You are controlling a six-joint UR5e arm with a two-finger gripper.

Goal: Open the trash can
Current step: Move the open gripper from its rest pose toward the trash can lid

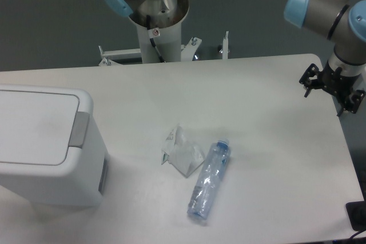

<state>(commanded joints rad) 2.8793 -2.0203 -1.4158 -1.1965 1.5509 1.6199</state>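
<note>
- Now, I see the trash can (46, 144) at the table's (257, 84) left edge, lid down flat, grey push tab (79, 129) on the side toward the bottle.
- Right of the can lies a crumpled wrapper (182, 151), touching or just beside a clear bottle (209, 180) lying on its side.
- Well right of the can, the gripper (333, 88) hangs over the table's far right edge, grasping nothing; I cannot tell how its jaws stand.

White table (269, 158), dark grey floor (51, 21)

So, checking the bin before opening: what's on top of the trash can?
Only the trash can lid's grey push tab; nothing rests on it. The closed lid hides the inside.
</note>
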